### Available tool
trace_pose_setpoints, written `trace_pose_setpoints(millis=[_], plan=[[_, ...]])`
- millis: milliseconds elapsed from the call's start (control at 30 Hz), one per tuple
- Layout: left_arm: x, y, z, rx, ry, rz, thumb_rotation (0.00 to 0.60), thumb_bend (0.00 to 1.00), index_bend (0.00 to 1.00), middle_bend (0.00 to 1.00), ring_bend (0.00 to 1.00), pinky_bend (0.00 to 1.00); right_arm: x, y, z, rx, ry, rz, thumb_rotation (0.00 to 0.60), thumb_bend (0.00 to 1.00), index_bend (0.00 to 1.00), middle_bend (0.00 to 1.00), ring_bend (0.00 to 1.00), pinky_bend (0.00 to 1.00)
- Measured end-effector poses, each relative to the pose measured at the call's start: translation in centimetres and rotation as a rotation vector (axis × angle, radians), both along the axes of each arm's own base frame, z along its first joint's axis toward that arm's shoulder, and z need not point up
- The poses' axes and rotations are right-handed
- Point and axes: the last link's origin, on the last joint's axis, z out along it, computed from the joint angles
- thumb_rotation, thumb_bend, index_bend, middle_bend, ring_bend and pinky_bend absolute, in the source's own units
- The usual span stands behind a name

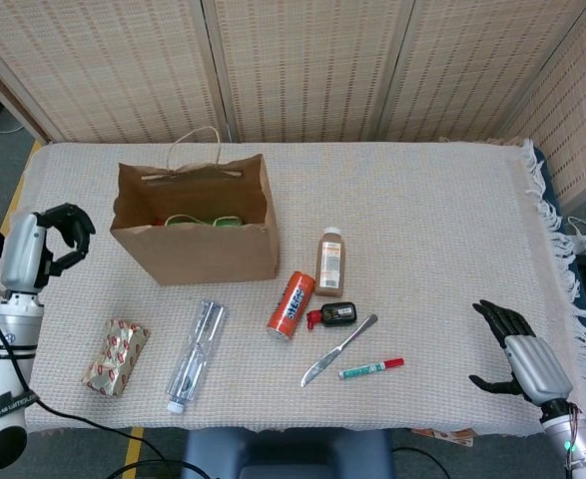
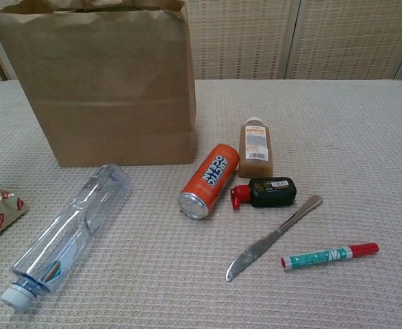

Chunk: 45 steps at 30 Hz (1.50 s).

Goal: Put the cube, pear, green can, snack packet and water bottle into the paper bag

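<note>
Woven cane screens close off the back of the room, and a cream waffle-weave cloth (image 1: pixel 422 200) with a fringed right edge covers the table. On it a stiff brown paper bag (image 1: pixel 198 244) with twine handles stands upright and open; green and red shapes show inside, too hidden to name. In front of it a clear, ribbed plastic water bottle (image 2: pixel 67 233) lies on its side, cap toward the near edge. A crinkled foil snack packet (image 1: pixel 117 355) lies flat to its left. Right of the bag lie an orange metal can (image 2: pixel 208 180), a squat amber bottle (image 2: pixel 255 148), a small dark bottle (image 2: pixel 269 192), a steel knife (image 2: pixel 272 237) and a marker (image 2: pixel 329 256). Left hand (image 1: pixel 61 232) hovers beside the bag, fingers curled, holding nothing. Right hand (image 1: pixel 512 339) rests near the table's right corner, fingers apart and empty.
</note>
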Motion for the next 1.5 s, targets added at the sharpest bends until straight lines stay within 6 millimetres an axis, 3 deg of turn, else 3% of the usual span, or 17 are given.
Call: trace_pose_setpoints(millis=[100,167,267,367,467,600,1000,1267,1500], plan=[[-1.6,-0.8,-0.5,0.015,0.194,-0.092,0.600,0.52,0.48,0.42,0.42,0.48,0.0,0.0,-0.1,0.002,0.000,-0.001,0.600,0.06,0.00,0.00,0.00,0.00],[-3.0,-1.4,-1.2,0.019,0.362,-0.174,0.600,0.44,0.31,0.24,0.25,0.32,0.1,0.0,-0.1,-0.003,-0.005,0.006,0.600,0.05,0.00,0.00,0.00,0.00],[-5.4,-2.7,-2.8,-0.003,0.610,-0.301,0.600,0.40,0.16,0.10,0.10,0.18,0.5,-0.2,0.0,-0.029,-0.033,0.028,0.600,0.05,0.00,0.00,0.00,0.00],[-7.6,-4.5,-5.1,-0.052,0.816,-0.427,0.600,0.37,0.07,0.02,0.02,0.11,0.7,-0.3,0.1,-0.070,-0.074,0.052,0.600,0.05,0.00,0.00,0.00,0.00],[-8.8,-5.9,-6.8,-0.077,0.967,-0.549,0.600,0.35,0.01,0.00,0.00,0.06,0.6,-0.4,0.2,-0.100,-0.094,0.071,0.600,0.05,0.00,0.00,0.00,0.00],[-8.6,-6.3,-7.9,-0.030,1.080,-0.696,0.600,0.35,0.00,0.00,0.00,0.03,0.6,-0.4,0.1,-0.104,-0.102,0.075,0.600,0.05,0.00,0.00,0.00,0.00],[-6.7,-5.1,-10.9,0.038,1.247,-0.872,0.600,0.35,0.00,0.00,0.00,0.03,0.5,-0.3,0.1,-0.080,-0.141,0.018,0.600,0.05,0.00,0.00,0.00,0.00],[-9.3,-4.6,-11.1,-0.159,1.225,-0.667,0.600,0.34,0.00,0.00,0.00,0.03,0.4,-0.3,0.3,-0.062,-0.128,0.006,0.600,0.05,0.00,0.00,0.00,0.00],[-11.0,-7.9,-11.2,-0.357,1.005,-0.378,0.600,0.34,0.00,0.00,0.00,0.03,0.5,-0.3,0.1,-0.047,-0.123,0.004,0.600,0.05,0.00,0.00,0.00,0.00]])
